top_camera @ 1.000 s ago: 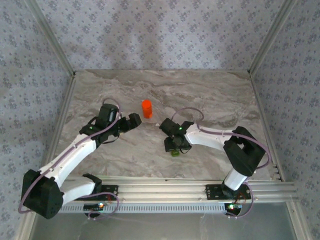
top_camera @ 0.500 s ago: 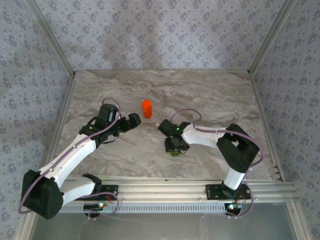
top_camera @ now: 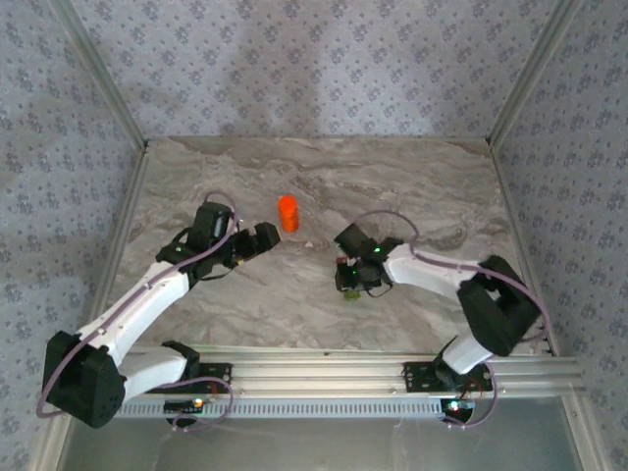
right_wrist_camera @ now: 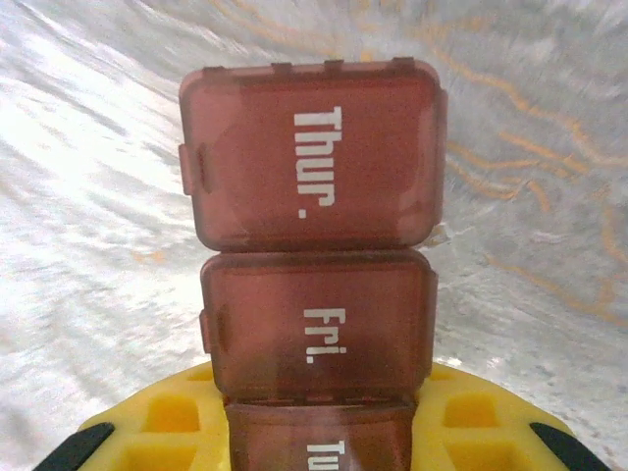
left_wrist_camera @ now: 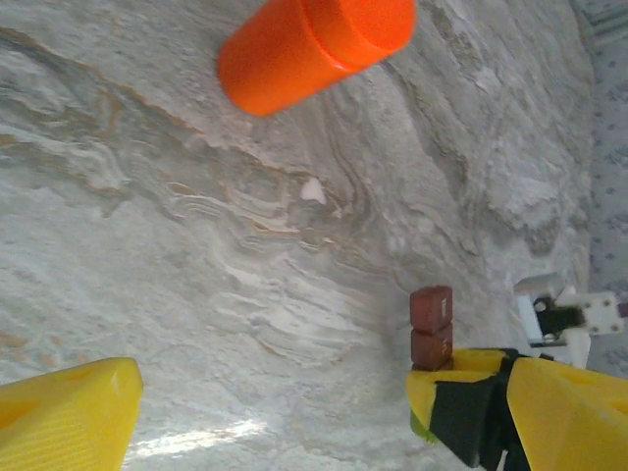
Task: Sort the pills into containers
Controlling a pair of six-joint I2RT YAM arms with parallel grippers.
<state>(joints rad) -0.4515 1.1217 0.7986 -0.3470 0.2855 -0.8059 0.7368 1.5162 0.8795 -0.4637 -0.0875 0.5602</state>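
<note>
- Two arms work over the marble table (top_camera: 412, 186); R claw (top_camera: 349, 278) sits low, centre-right, toward the front edge.
- R claw is clamped shut on the containers (right_wrist_camera: 314, 245), w/ yellow fingers (right_wrist_camera: 167, 417) showing either side of the strip's near end.
- Strip runs fwd out of the grip: "Fri." box just past the fingers, "Thur." box beyond it, lids closed.
- From above, the green end (top_camera: 347, 295) pokes out on the claw's near side; can't tell if it's off the table.
- L claw (top_camera: 257, 240) is spread wide, nothing in it, well apart from the strip.
- Orange bottle (top_camera: 287, 213) stands upright just beyond L claw.
</note>
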